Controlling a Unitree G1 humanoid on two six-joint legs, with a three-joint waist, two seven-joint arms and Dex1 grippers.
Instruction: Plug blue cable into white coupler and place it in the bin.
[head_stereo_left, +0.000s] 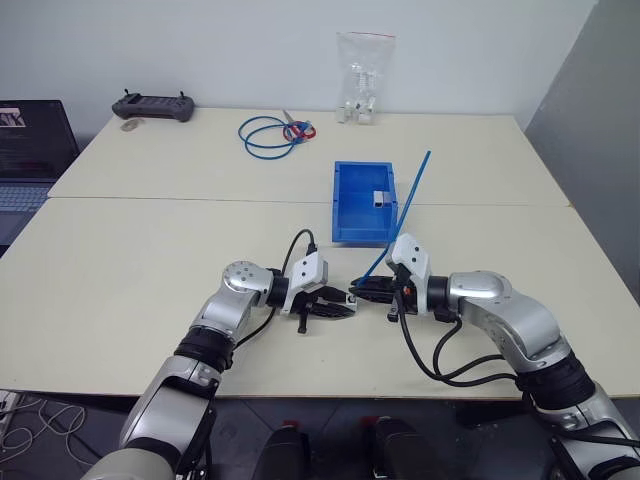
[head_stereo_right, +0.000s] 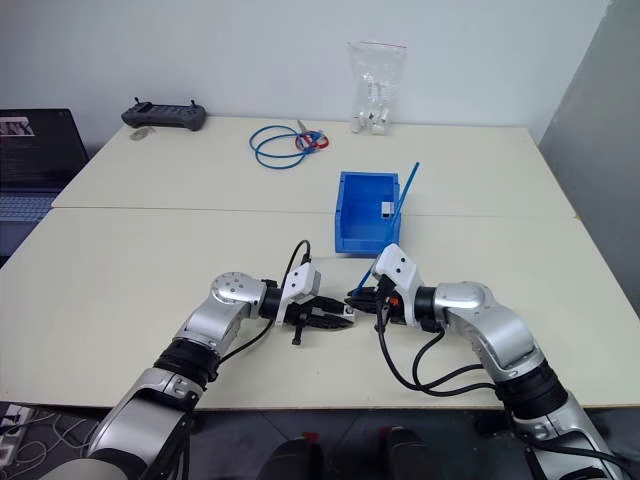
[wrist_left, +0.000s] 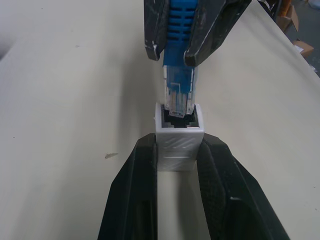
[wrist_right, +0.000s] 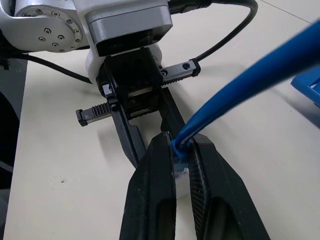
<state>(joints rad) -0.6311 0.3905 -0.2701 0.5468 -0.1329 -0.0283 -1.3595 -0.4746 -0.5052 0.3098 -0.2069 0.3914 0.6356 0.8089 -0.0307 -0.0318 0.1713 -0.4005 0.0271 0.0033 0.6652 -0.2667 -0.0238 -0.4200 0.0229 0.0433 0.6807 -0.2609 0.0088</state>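
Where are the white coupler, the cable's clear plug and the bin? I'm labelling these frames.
white coupler (wrist_left: 179, 145): left wrist view, on its ribbed top face.
clear plug (wrist_left: 179, 90): left wrist view, mid-body.
bin (head_stereo_left: 366, 238): left eye view, near wall.

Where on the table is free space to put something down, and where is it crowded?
Free: the near left table, between the laptop and left gripper; also right of the bin. Crowded: the middle, where both grippers meet, and the far edge with the coiled cable and bag.
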